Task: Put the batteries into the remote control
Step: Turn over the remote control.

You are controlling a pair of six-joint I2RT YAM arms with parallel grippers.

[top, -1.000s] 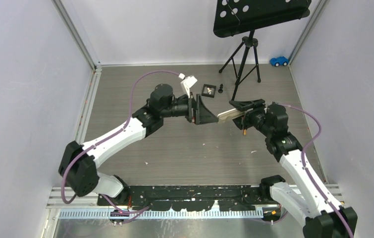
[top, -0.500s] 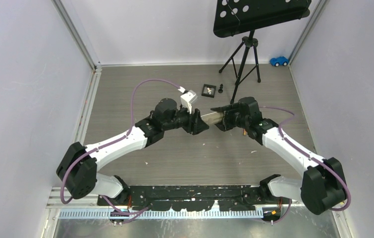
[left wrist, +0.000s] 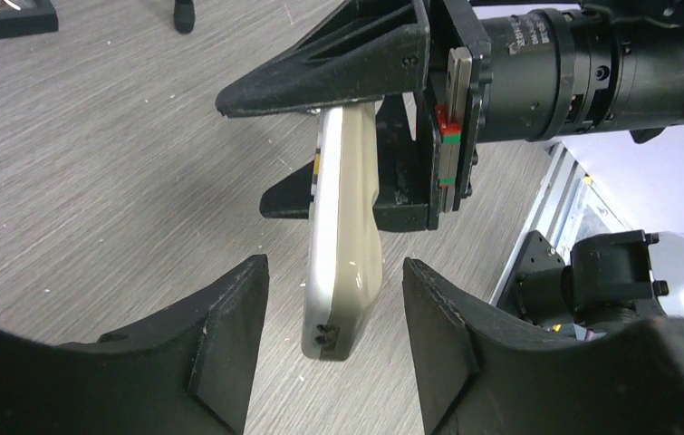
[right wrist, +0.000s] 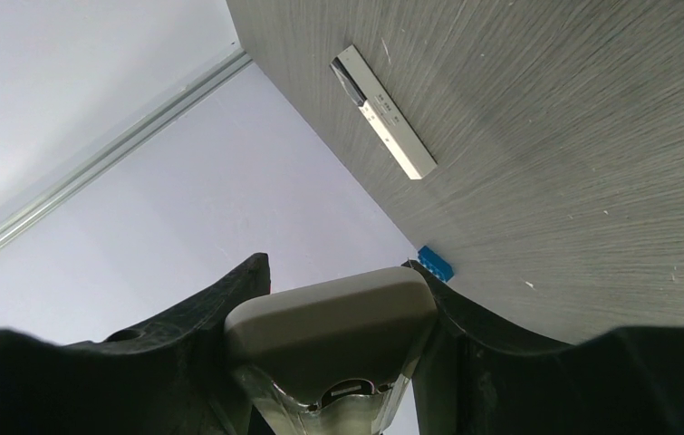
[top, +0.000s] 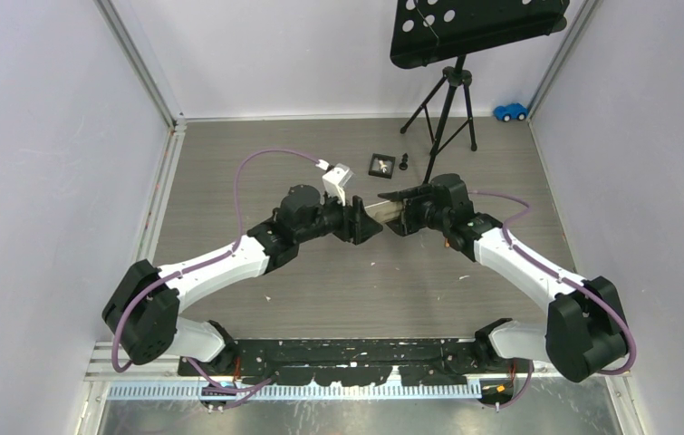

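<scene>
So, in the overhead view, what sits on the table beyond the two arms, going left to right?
Small black square tray → little black peg → black tripod → blue toy car.

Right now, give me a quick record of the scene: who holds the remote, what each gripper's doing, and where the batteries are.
remote control: held by one end
right gripper: shut on the remote control
left gripper: open, fingers flanking its free end, gaps either side
batteries: none clearly visible
</scene>
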